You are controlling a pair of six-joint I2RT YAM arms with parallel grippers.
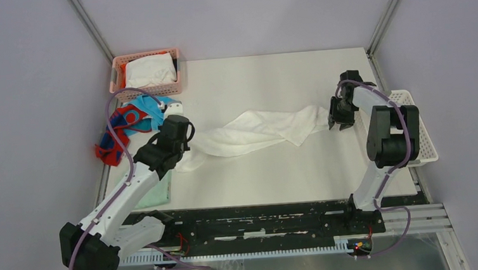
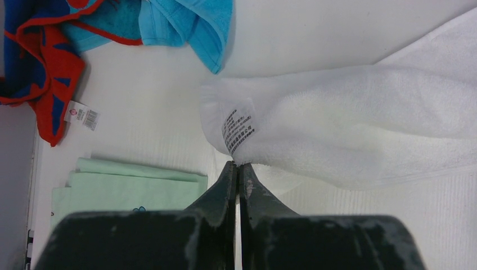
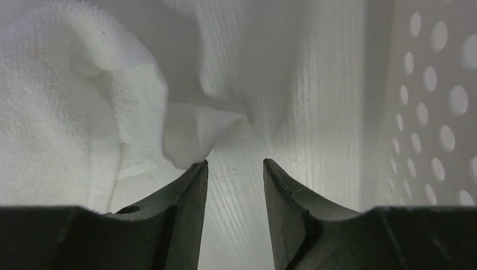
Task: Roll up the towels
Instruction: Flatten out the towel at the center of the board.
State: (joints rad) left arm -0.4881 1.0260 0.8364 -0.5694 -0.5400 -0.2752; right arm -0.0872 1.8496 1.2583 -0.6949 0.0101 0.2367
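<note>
The white towel (image 1: 255, 130) lies stretched in a long bunched strip across the table's middle. My left gripper (image 1: 185, 144) is at its left end, jaws shut on the white towel (image 2: 349, 129) at the hem beside the printed label (image 2: 241, 130), as the left wrist view (image 2: 239, 164) shows. My right gripper (image 1: 340, 123) hovers at the strip's right end, open (image 3: 234, 163), with bare table between the fingers and a towel corner (image 3: 191, 138) just past the left fingertip. The turquoise towel (image 1: 152, 112) (image 2: 191, 22) and the red towel with blue blotches (image 1: 118, 127) (image 2: 39, 62) lie crumpled together at the far left.
A pale mint folded cloth (image 1: 154, 192) (image 2: 135, 191) lies under the left arm. A pink basket (image 1: 145, 54) holding white cloth stands at the back left. A white perforated basket (image 1: 417, 135) (image 3: 433, 112) sits along the right edge, close to the right gripper.
</note>
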